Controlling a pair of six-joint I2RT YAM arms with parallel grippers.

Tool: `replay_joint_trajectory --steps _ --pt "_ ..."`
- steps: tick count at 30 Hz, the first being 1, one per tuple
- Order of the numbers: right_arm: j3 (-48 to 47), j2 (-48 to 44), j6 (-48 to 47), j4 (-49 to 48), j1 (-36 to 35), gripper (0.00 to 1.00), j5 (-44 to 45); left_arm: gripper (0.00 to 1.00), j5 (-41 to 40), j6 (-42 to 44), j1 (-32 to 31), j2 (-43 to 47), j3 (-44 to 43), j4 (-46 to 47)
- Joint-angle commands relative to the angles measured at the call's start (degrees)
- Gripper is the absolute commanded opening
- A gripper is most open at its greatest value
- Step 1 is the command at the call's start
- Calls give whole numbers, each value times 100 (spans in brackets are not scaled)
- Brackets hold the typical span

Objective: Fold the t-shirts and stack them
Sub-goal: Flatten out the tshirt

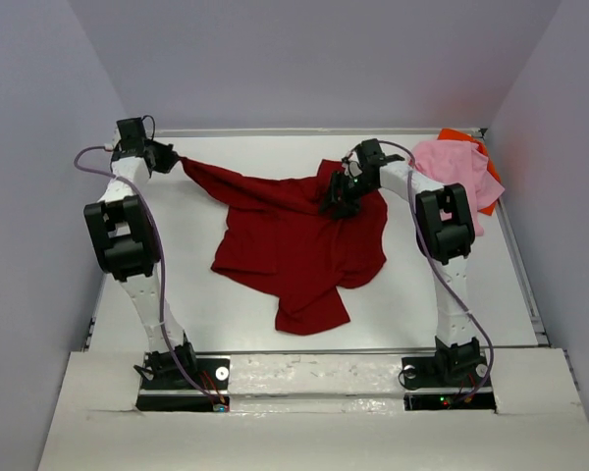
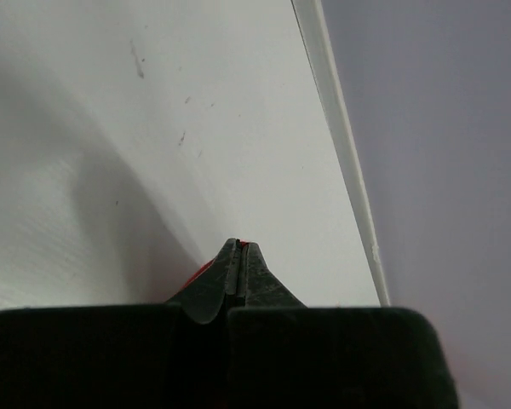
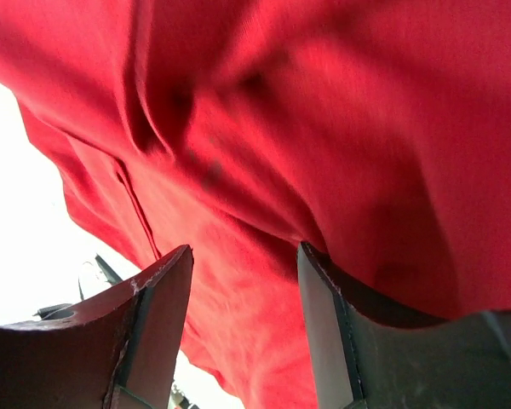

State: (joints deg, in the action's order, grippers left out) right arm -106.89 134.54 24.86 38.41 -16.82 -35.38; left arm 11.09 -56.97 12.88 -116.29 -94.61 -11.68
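The dark red t-shirt (image 1: 294, 240) lies crumpled across the middle of the table, one corner stretched out to the far left. My left gripper (image 1: 173, 157) is shut on that corner; a sliver of red cloth (image 2: 247, 244) shows at its closed fingertips (image 2: 239, 256). My right gripper (image 1: 340, 201) stands open, pressed down into the shirt's upper right part, and red fabric (image 3: 264, 128) fills its view between and over the fingers (image 3: 166, 294). A light pink t-shirt (image 1: 456, 172) lies at the far right, on top of a bright orange one (image 1: 471, 142).
A raised white rim (image 1: 515, 245) runs along the table's right side and back edge (image 2: 341, 145). Purple walls close in on both sides. Bare white tabletop (image 1: 226, 314) shows in front of the red shirt and at the far left.
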Motion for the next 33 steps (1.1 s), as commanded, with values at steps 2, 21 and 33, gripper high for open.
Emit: replay_joint_trajectory --steps 2,21,33 --pt "1045 -551 -34 -158 73 59 585 0 437 397 21 -1061 -1786 228" --pt "-3533 204 362 1240 828 84 92 0 1062 837 -444 -202 -709 360" --pt "-3945 1715 396 1055 1181 82 119 0 1070 968 -497 546 126 245"
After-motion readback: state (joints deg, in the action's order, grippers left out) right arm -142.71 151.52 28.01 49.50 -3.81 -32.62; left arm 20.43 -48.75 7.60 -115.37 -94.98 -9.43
